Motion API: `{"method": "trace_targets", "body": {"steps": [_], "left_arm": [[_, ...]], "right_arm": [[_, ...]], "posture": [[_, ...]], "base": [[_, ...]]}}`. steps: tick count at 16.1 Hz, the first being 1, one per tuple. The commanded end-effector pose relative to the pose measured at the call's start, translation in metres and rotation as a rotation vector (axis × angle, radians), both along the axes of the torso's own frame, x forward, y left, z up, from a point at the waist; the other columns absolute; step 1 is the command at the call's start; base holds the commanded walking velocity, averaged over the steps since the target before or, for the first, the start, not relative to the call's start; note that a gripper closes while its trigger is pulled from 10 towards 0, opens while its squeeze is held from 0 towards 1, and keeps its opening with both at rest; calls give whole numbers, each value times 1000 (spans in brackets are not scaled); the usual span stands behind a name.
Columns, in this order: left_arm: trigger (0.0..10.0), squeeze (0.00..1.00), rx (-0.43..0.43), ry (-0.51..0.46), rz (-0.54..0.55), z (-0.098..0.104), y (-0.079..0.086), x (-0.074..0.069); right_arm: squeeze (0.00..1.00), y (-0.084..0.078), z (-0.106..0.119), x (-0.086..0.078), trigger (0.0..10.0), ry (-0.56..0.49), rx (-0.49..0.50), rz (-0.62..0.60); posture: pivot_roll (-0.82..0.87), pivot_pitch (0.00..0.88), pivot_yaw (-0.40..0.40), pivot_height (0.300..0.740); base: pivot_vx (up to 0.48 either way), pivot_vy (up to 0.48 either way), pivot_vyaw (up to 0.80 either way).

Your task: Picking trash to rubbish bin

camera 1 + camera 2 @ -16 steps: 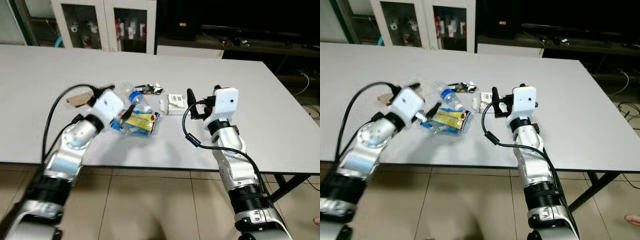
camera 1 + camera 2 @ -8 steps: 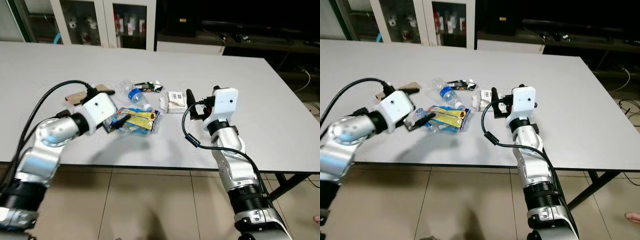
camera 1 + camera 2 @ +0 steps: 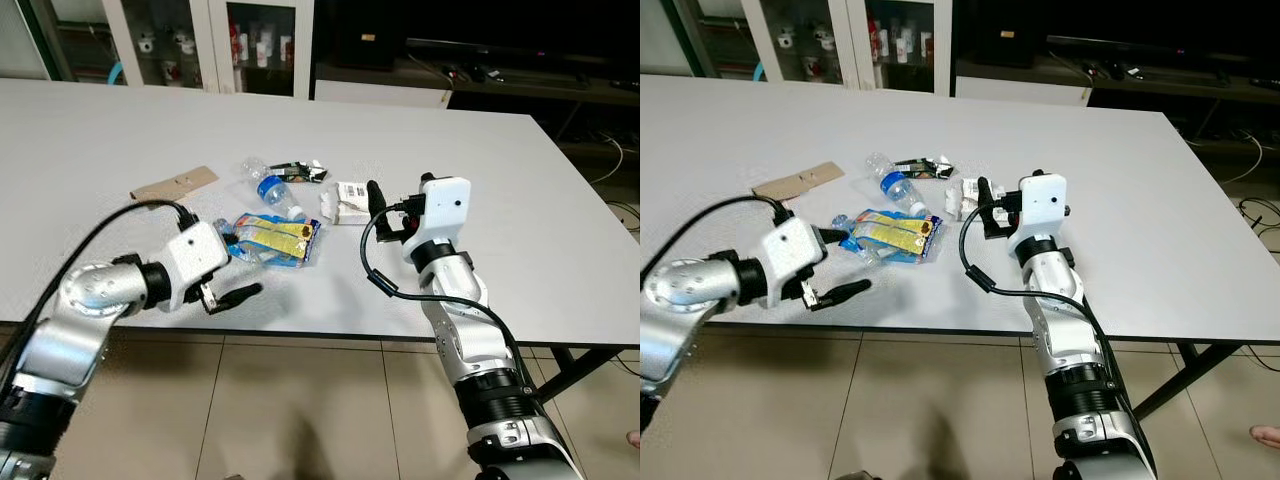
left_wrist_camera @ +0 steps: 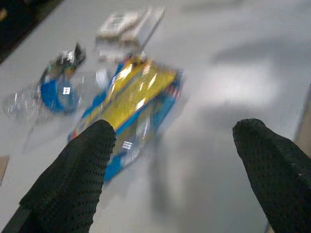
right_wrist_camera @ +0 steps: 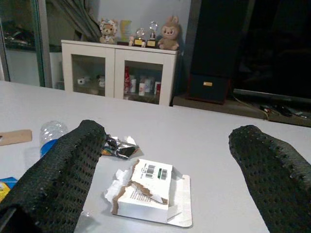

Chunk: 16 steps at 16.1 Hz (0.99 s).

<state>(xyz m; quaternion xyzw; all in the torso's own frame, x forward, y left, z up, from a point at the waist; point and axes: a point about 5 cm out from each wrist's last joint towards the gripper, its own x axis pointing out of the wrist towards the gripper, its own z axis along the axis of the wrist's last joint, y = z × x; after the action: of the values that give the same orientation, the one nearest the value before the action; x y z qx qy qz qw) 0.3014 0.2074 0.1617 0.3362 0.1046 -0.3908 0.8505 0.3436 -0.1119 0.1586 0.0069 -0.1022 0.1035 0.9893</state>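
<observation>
left pincer [image 3: 232, 278] wide open, empty, near snack wrapper [image 3: 272, 239] | wrapper light, crinkly, slippery: pinch an edge | right pincer [image 3: 378, 208] open, empty, facing torn box [image 3: 347, 201]

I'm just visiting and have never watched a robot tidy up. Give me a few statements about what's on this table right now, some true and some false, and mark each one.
1. The left gripper is open and holds nothing. True.
2. The yellow and blue wrapper lies on the floor. False: it lies on the white table.
3. The torn white carton lies before the right gripper. True.
4. The right gripper clamps the plastic bottle. False: its fingers are open and empty.
</observation>
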Motion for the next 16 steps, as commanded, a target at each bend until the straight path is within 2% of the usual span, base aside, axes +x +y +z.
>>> {"method": "trace_targets", "body": {"steps": [1,4,5,9,13,16], "left_arm": [[10000,0,69,-26,24,-3,3,5],[10000,0,278,-141,106,-8,12,21],[10000,0,288,-153,117,-9,11,24],[10000,0,238,-176,123,-17,2,32],[10000,0,100,-235,153,-24,-12,42],[10000,0,158,-261,164,-31,-17,49]], "right_arm": [[0,-3,-4,0,10000,22,5,-3],[0,-3,-3,0,10000,20,2,-1],[0,-3,-3,0,10000,19,2,-2],[0,-2,-2,0,10000,17,3,3],[0,-2,-3,-2,10000,18,4,5],[0,-3,-4,-4,10000,19,6,4]], "posture": [[8,34,-73,740],[2,34,-71,740],[1,35,-71,740],[-1,36,-70,740],[-7,39,-68,740],[-15,47,-67,740]], "base": [[0,0,0],[0,0,0],[0,0,0],[0,0,0],[0,0,0],[0,0,0]]}}
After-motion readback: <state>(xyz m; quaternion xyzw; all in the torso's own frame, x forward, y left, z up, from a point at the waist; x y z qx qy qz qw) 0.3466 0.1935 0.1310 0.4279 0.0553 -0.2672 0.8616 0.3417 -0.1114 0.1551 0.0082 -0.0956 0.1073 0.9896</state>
